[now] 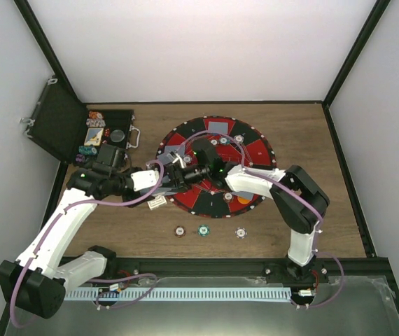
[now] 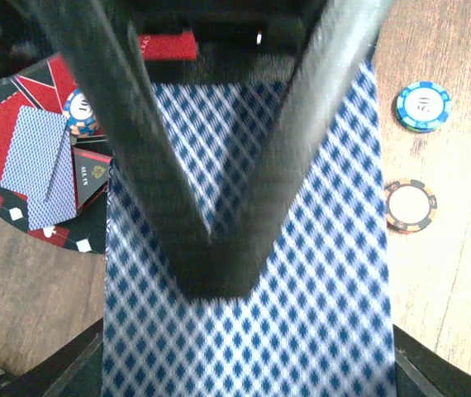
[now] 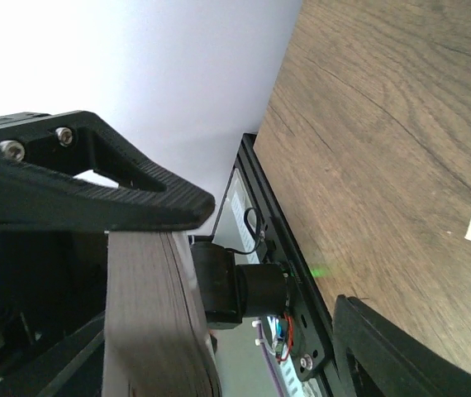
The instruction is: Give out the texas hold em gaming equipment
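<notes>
Showing the left gripper (image 2: pixel 219 279) partly open against the blue-checked back of the card deck (image 2: pixel 302 314), which hangs over the worktop's middle. The right gripper (image 3: pixel 273 252) has 1 finger (image 3: pixel 95 190) on the deck's side, but I cannot tell whether it grips. The cards look light, slick and bendy, so they are probably best squeezed across both long edges.

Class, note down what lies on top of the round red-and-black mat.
On the round red-and-black mat lie a grey-blue-backed playing card, small round striped chips and an orange disc. The right end effector and arm hide its middle.
</notes>
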`<state>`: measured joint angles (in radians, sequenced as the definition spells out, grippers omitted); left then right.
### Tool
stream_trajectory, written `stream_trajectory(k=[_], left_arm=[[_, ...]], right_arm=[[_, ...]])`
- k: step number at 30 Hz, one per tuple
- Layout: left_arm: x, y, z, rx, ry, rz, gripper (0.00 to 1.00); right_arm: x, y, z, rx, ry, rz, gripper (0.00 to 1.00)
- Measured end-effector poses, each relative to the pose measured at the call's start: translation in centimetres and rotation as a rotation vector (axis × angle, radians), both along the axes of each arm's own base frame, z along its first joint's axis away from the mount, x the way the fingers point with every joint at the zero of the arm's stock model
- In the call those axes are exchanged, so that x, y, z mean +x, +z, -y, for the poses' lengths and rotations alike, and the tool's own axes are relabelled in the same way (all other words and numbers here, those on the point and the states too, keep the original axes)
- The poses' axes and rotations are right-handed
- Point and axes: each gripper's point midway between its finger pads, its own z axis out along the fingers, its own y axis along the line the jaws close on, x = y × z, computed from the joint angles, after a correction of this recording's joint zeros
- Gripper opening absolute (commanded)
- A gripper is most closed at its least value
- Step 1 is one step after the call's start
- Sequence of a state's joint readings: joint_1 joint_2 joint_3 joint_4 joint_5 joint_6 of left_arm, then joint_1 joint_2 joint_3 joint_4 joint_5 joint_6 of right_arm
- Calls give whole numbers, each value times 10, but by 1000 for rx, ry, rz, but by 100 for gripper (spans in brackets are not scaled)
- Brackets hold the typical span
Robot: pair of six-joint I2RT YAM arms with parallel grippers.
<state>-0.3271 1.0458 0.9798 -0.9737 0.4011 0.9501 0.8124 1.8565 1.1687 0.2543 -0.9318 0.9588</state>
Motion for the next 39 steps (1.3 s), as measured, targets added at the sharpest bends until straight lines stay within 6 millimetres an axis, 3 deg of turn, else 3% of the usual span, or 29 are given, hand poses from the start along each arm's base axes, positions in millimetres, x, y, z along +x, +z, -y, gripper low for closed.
stream_trajectory(k=[9,18,26,34,39], left_arm=[[-2,-3,-3,18,7,-14,6],[-1,-2,-1,8,3,-7,6],[1,-1,0,3,2,-1,6],[1,-1,0,3,2,0,6],[1,0,0,3,2,0,6]], right_arm=[[11,1,36,-1,-60,9,50],[16,-9,45,-45,-98,-22,32],[11,21,55,32,-118,-20,17],[4,27,64,84,-135,-68,1],[2,37,64,119,-132,-77,1]])
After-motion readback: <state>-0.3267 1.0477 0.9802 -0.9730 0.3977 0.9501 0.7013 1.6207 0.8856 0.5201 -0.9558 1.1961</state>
